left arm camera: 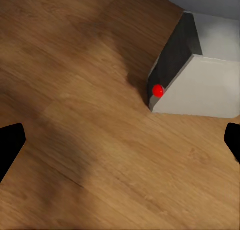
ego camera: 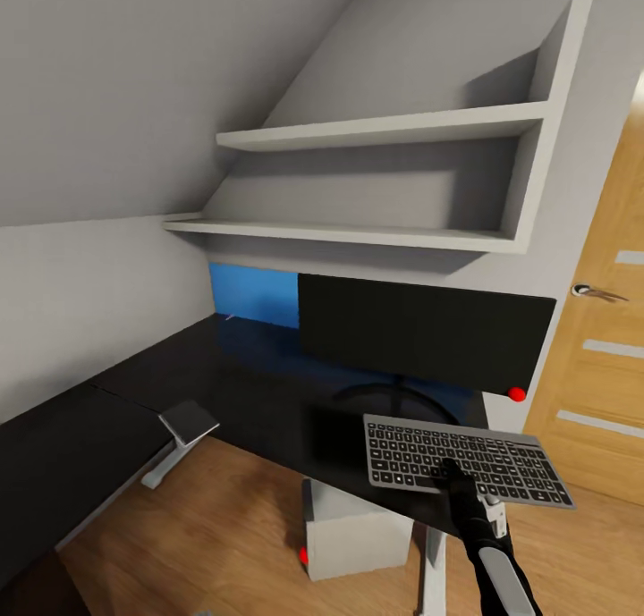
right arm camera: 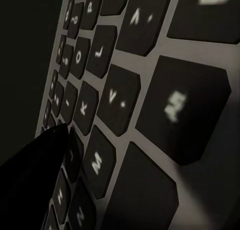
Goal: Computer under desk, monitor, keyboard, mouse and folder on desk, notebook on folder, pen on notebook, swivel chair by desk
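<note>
The grey keyboard (ego camera: pixel 465 459) with black keys is held up above the front right of the black desk (ego camera: pixel 241 392), its right end past the desk's edge. My right gripper (ego camera: pixel 452 469) is shut on its near edge; in the right wrist view the keys (right arm camera: pixel 150 80) are very close, with one dark finger (right arm camera: pixel 35 180) beside them. The black monitor (ego camera: pixel 425 334) stands on the desk just behind. The grey computer (ego camera: pixel 353 531) rests on the floor under the desk, and it is also in the left wrist view as a grey box (left arm camera: pixel 200 75). My left gripper (left arm camera: pixel 120 145) hangs open over the floor.
White shelves (ego camera: pixel 385 129) hang above the desk under a sloped ceiling. A wooden door (ego camera: pixel 599 348) stands at the right. A blue panel (ego camera: pixel 255 294) shows behind the monitor. A grey bracket (ego camera: pixel 188 421) sticks out at the desk's inner corner. The floor (left arm camera: pixel 75 90) is wood.
</note>
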You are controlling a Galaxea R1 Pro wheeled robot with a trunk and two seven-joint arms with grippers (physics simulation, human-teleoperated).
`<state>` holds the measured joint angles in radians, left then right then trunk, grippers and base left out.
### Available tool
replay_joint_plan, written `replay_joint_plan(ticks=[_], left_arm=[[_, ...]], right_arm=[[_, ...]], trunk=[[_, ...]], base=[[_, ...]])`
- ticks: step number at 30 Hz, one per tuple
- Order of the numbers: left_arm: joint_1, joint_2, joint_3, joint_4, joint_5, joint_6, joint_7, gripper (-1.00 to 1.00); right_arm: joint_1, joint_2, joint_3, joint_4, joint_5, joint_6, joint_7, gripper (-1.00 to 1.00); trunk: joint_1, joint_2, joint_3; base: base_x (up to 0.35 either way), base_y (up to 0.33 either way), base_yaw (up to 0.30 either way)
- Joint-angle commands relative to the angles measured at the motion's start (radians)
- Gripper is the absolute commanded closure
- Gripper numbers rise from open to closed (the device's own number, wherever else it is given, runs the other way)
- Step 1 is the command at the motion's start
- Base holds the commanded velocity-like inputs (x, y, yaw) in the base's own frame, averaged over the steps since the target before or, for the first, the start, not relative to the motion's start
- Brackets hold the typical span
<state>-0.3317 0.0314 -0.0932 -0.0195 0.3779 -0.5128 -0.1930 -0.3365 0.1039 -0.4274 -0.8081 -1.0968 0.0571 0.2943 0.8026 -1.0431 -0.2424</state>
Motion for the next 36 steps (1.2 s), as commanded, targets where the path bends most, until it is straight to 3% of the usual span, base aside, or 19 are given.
replay_joint_plan(ticks=[1, 19, 36], left_arm=[[-0.001, 0.000, -0.008, 0.001, 0.011, -0.003, -0.005, -1.00], [-0.001, -0.001, -0.008, 0.001, 0.010, 0.000, -0.005, -1.00], [-0.001, -0.001, -0.008, 0.001, 0.010, 0.000, -0.005, -1.00]], right_arm=[[-0.001, 0.001, -0.003, 0.000, -0.010, 0.007, 0.003, 1.00], [-0.001, 0.003, -0.002, 0.042, -0.011, 0.003, 0.011, 1.00], [-0.001, 0.010, -0.003, 0.047, -0.008, -0.008, 0.012, 1.00]], trunk=[[0.000, -0.001, -0.001], [0.000, -0.001, -0.001], [0.000, -0.001, -0.002]], base=[[0.000, 0.013, -0.003], [0.145, 0.001, 0.000], [0.011, 0.000, 0.000]])
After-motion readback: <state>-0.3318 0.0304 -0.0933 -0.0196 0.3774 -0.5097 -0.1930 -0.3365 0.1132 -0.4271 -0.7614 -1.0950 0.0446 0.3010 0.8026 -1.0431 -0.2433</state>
